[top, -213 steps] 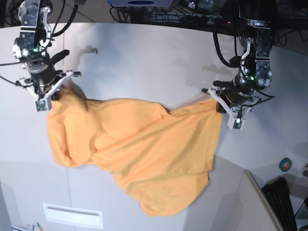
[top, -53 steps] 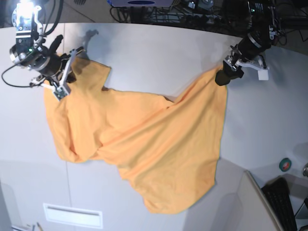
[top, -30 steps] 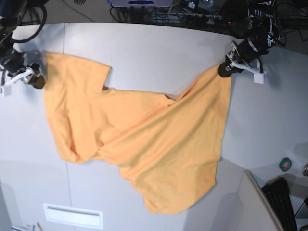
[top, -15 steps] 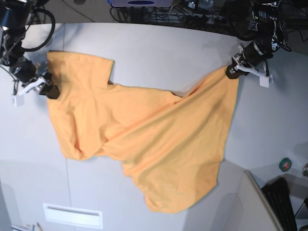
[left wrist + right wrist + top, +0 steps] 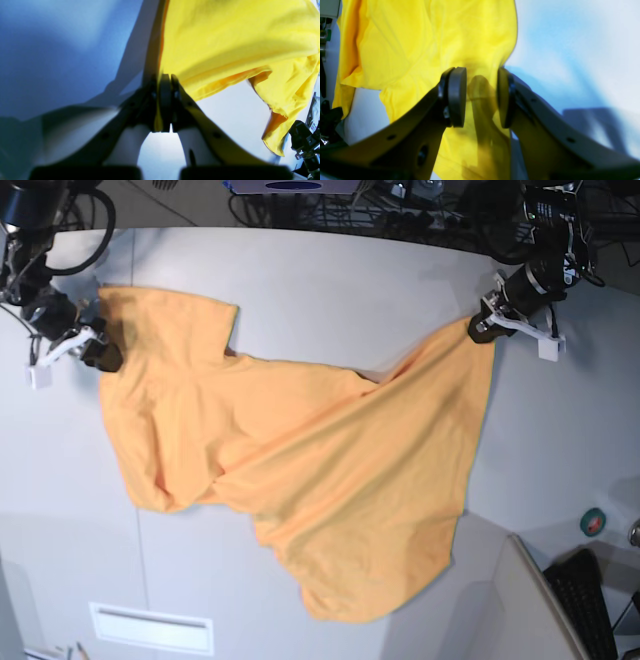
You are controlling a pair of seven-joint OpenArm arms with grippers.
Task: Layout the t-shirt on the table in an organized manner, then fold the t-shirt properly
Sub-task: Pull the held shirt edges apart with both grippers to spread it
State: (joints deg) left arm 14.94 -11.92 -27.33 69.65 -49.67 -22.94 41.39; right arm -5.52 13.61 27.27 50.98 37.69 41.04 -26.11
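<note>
The t-shirt (image 5: pixel 300 470) is lying rumpled and spread across the middle of the counter (image 5: pixel 330 290), with one corner stretching toward each arm. At the shirt's far corner on the base view's right, the left hand (image 5: pixel 487 328) is pinching the fabric's edge, its pads pressed together on a thin sliver of cloth (image 5: pixel 157 120). At the shirt's opposite upper edge, the right hand (image 5: pixel 97 352) is sitting with its pads (image 5: pixel 456 96) spread apart on either side of a raised fold of shirt; the fold is standing between them, not squeezed. The shirt's lower hem is sagging toward the counter's near edge, with diagonal creases running across its body.
</note>
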